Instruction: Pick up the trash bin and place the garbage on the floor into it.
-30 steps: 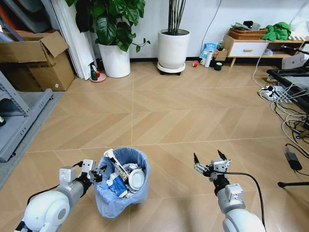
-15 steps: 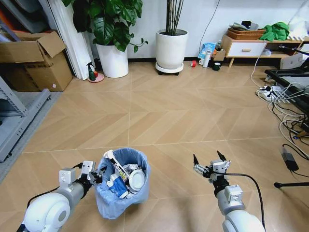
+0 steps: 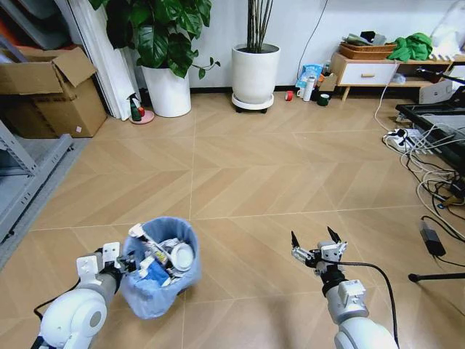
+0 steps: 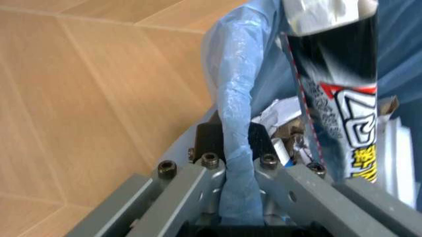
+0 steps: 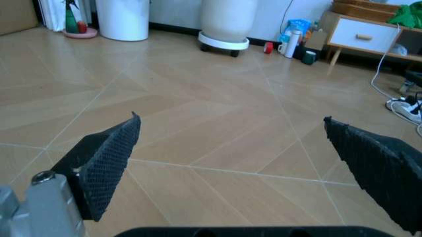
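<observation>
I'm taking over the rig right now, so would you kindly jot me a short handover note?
Left gripper: jaws shut on the rim of the trash bin, holding it tilted, low at the robot's left.
Right gripper: jaws open, empty, above bare floor.
Done: bin picked up; garbage sits inside it.
Left: no loose litter seen on the floor nearby; check before setting the bin down.

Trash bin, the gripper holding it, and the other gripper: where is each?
trash bin [image 3: 155, 297], head view, on its blue bag's front.
left gripper [image 3: 125, 263], head view, at the bin's rim, clamped on it.
right gripper [image 3: 317, 239], head view, between its open fingertips.
</observation>
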Robot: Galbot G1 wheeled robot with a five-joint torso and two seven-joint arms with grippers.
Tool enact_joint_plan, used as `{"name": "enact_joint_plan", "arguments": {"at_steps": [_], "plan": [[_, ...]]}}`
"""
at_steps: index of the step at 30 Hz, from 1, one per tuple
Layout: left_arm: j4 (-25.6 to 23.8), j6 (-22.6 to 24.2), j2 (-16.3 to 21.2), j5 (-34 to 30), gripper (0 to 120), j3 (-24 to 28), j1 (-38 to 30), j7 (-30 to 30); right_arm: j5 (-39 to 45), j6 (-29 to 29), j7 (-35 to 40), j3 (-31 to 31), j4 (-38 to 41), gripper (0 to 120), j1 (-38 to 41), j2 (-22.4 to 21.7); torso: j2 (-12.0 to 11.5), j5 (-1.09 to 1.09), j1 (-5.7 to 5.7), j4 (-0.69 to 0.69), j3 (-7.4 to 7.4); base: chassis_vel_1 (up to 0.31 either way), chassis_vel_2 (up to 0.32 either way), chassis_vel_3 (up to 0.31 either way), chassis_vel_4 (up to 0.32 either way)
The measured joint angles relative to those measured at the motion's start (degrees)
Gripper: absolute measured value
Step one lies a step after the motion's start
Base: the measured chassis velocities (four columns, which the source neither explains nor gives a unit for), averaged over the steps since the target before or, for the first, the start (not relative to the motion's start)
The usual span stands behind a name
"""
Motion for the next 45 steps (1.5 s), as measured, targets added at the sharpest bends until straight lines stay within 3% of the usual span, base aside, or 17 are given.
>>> {"name": "enact_joint_plan", "arguments": {"at_steps": [19,28,34,36,45], "plan": [[10.3,-2.2,-1.4,-2.0,0,1.1,-5.9,-2.0,0.2,-0.1,0.2,0.2,-0.7,100,0.2,0.1,0.0,-0.01,0.00,0.00,0.00,0.000,0.000,0.000,0.000],[11.8,-2.1,-1.0,-2.9,0,1.3,-7.5,-2.0,0.3,-0.2,0.2,0.1,-1.3,100,0.5,0.1,0.0,0.00,0.00,-0.01,0.00,0.000,0.000,0.000,0.000],[11.3,-2.3,-1.1,-3.4,17,2.0,-7.5,-1.9,0.7,-0.3,0.2,0.1,-1.8,100,1.2,0.0,0.0,-0.01,0.00,0.00,0.00,0.000,0.000,0.000,0.000],[11.1,-2.4,-1.0,-4.1,30,2.2,-8.0,-2.5,0.8,-0.4,0.2,0.1,-2.0,100,1.4,0.0,0.0,-0.02,0.00,-0.01,0.00,0.000,0.000,0.000,0.000],[8.6,-2.7,-0.5,-6.3,60,1.8,-8.6,-5.3,1.0,-0.4,0.2,0.2,-2.2,100,1.6,0.0,0.0,-0.01,0.00,-0.01,0.00,0.000,0.000,0.000,0.000]]}}
